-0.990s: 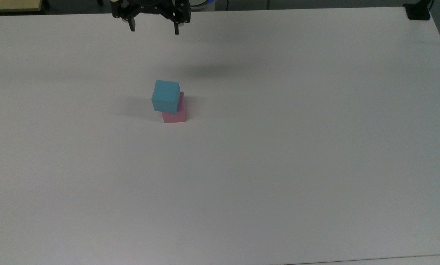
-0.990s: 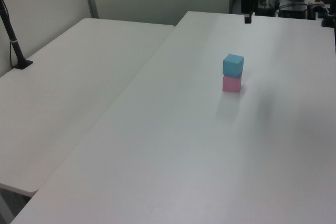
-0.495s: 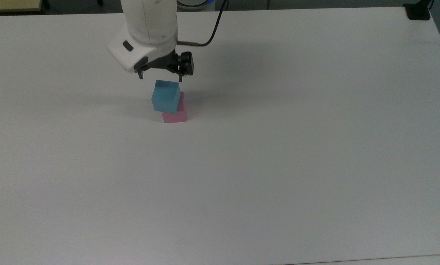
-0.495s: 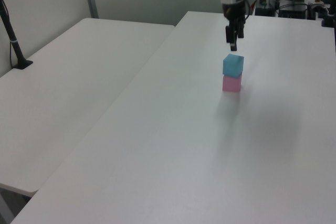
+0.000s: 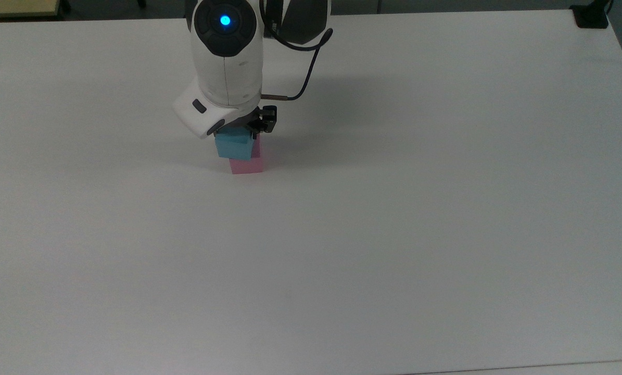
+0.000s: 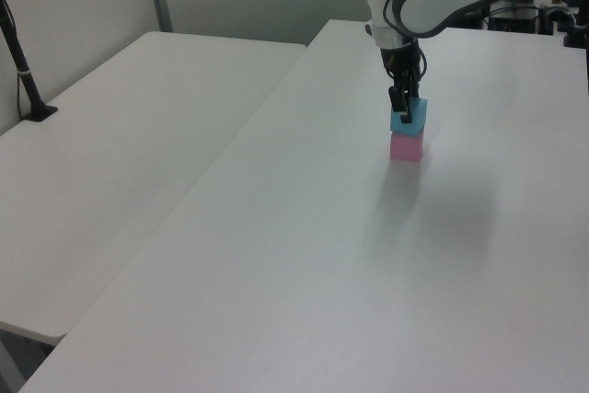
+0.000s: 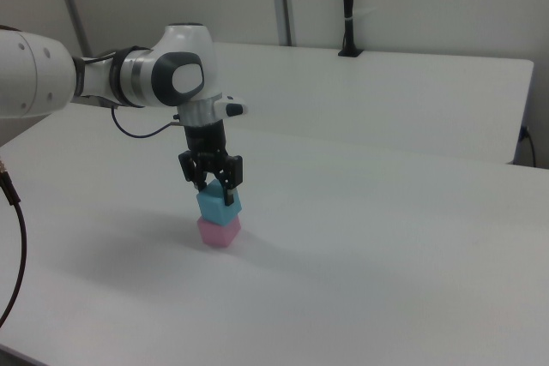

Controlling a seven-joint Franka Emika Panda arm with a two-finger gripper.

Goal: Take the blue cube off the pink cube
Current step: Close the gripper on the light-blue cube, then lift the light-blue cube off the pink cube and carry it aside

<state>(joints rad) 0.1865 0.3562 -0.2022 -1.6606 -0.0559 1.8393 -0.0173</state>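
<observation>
Holding the gripper straight down over the stack, at the end of the white arm. Keeping the fingers apart, unclosed, straddling the upper part of the blue cube, one on each side in the right view. Not showing clearly whether either finger is touching the cube's sides. Covering the cube's far half with the wrist in the top view, leaving the near face and a strip of the top face showing.

Sitting on the pink cube, the blue one, not yet lifted off. Resting a little off-centre, shifted toward the top view's left, leaving a strip of pink bare along the top view's right and turned slightly against the block below. Standing upright as a pair on the white table, in the far half toward the top view's upper edge, somewhat left of the middle there.

Trailing a black cable in a loop from the wrist back toward the arm's upper links. Glowing blue on top of the arm, a small round light.

Adjoining the table along its long side in the left view, a second white table, with a black post clamped at its far edge.
</observation>
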